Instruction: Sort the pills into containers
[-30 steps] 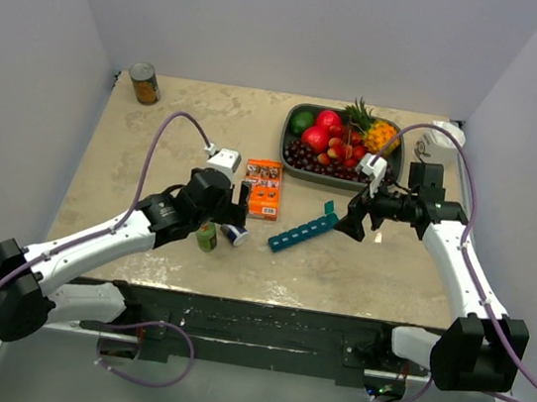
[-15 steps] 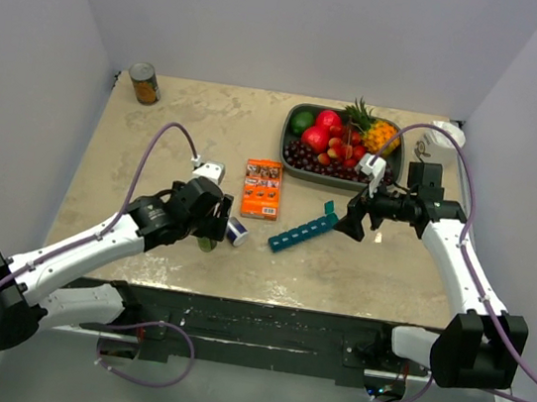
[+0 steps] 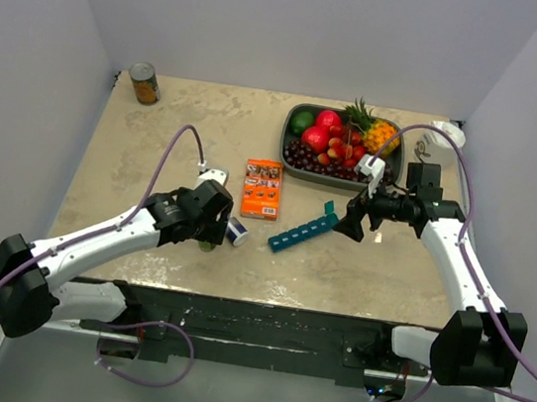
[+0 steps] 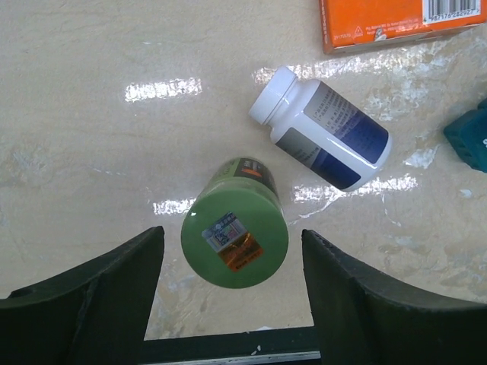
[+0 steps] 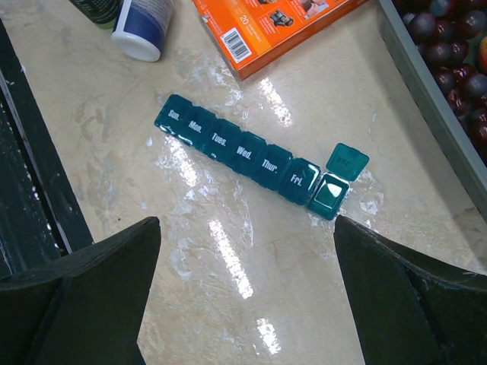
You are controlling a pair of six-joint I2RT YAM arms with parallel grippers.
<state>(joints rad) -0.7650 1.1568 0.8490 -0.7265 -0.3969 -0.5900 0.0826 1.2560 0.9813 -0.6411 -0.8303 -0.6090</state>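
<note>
The teal pill-organizer strip (image 3: 302, 232) lies on the table centre; in the right wrist view (image 5: 251, 158) its lids read Sun. to Fri. and the last compartment's lid (image 5: 347, 162) stands open. A green-capped bottle (image 4: 235, 231) stands upright beside a white and blue pill bottle (image 4: 323, 135) lying on its side. My left gripper (image 4: 232, 293) is open, its jaws on either side of the green bottle, apart from it. My right gripper (image 5: 247, 304) is open and empty, well above the table near the strip's open end (image 3: 350, 225). No loose pills show.
An orange box (image 3: 261, 187) lies behind the bottles. A grey tray (image 3: 289, 145) of fruit stands at the back right. A tin can (image 3: 144, 83) stands at the back left corner. A white object (image 3: 447, 134) sits by the right wall.
My left arm has drawn back from the orange box toward the near edge and lowered around the green bottle. The right arm and the strip have not moved.
</note>
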